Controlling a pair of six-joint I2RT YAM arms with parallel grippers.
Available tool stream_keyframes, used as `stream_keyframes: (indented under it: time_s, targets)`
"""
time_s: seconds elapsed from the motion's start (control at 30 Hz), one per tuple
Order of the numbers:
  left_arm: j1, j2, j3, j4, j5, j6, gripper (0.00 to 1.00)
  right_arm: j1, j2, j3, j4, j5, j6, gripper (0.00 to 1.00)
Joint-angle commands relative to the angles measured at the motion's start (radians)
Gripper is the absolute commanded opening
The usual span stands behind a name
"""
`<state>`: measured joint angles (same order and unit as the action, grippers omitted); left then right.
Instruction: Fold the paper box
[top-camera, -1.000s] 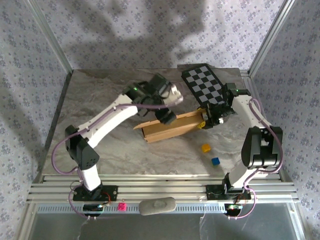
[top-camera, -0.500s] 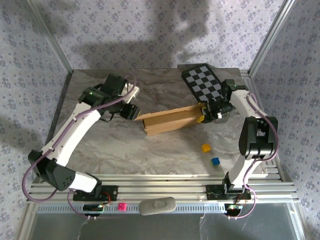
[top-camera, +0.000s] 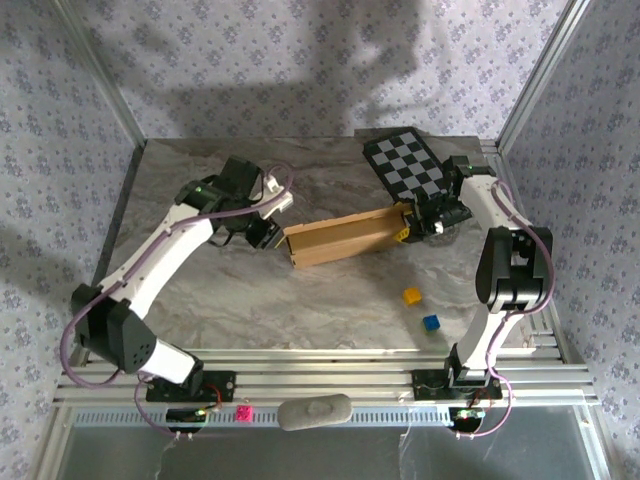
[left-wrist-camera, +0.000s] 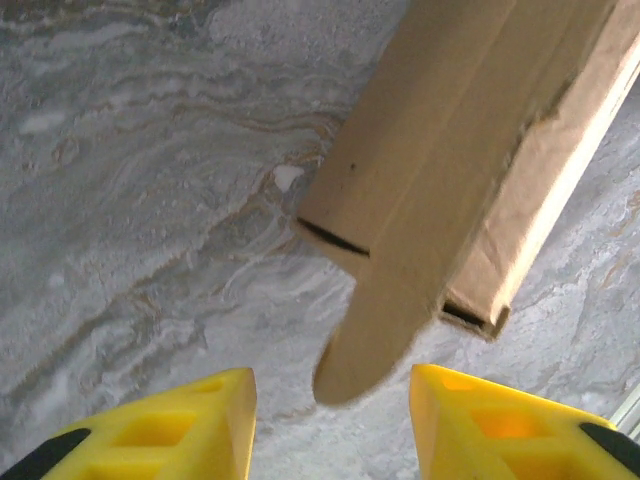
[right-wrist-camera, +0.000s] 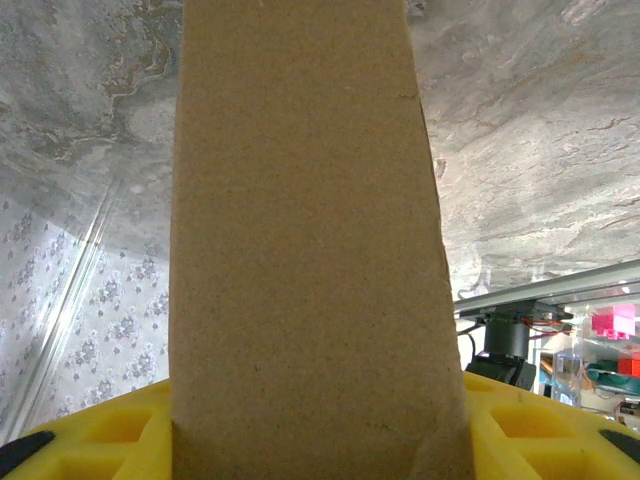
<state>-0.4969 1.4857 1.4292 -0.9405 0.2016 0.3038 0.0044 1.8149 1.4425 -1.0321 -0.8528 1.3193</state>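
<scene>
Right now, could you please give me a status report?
Right end effector shut on paper box. Left end effector open at its tab. Blocks lie aside.

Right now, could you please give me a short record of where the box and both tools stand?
Box: brown cardboard box, held up off the table between the two arms
Left tool: open, at the box's left end, its fingers either side of a rounded flap
Right tool: shut on the box's right end
Nearby: checkered board, yellow cube, blue cube
</scene>
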Motion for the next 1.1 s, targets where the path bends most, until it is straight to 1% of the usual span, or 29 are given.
stream_keyframes:
  time_s: [0.0, 0.07, 0.13, 0.23, 0.37, 0.5, 0.83, 0.87, 0.93, 1.0, 1.07]
  targets:
    - [0.006, 0.044, 0.07, 0.01, 0.078, 0.06, 0.43, 0.002, 0.014, 0.017, -0.037, 0.004, -0.007, 0.44]
    - [0.007, 0.064, 0.086, -0.004, 0.096, 0.07, 0.43, 0.002, 0.014, 0.018, -0.032, 0.003, -0.003, 0.44]
    - [0.007, 0.078, 0.099, -0.021, 0.112, 0.082, 0.4, 0.002, 0.015, 0.022, -0.03, 0.003, 0.001, 0.44]
    - [0.007, 0.081, 0.102, -0.026, 0.13, 0.08, 0.33, 0.003, 0.019, 0.027, -0.029, 0.003, 0.001, 0.44]
    - [0.008, 0.089, 0.108, -0.038, 0.159, 0.061, 0.19, 0.002, 0.021, 0.027, -0.026, 0.003, 0.005, 0.44]
    - [0.007, 0.109, 0.125, -0.068, 0.165, 0.032, 0.09, 0.003, 0.025, 0.03, -0.019, 0.004, 0.011, 0.43]
    - [0.007, 0.124, 0.144, -0.085, 0.163, -0.094, 0.09, 0.005, 0.023, 0.027, -0.002, 0.009, 0.026, 0.43]
    - [0.006, 0.123, 0.143, -0.087, 0.167, -0.109, 0.11, 0.006, 0.024, 0.025, 0.001, 0.009, 0.03, 0.43]
    - [0.007, 0.12, 0.136, -0.088, 0.175, -0.133, 0.22, 0.007, 0.024, 0.023, 0.007, 0.008, 0.035, 0.43]
    - [0.006, 0.111, 0.124, -0.083, 0.18, -0.15, 0.24, 0.008, 0.027, 0.022, 0.011, 0.008, 0.038, 0.43]
    - [0.006, 0.102, 0.116, -0.081, 0.184, -0.158, 0.24, 0.009, 0.026, 0.024, 0.013, 0.008, 0.04, 0.43]
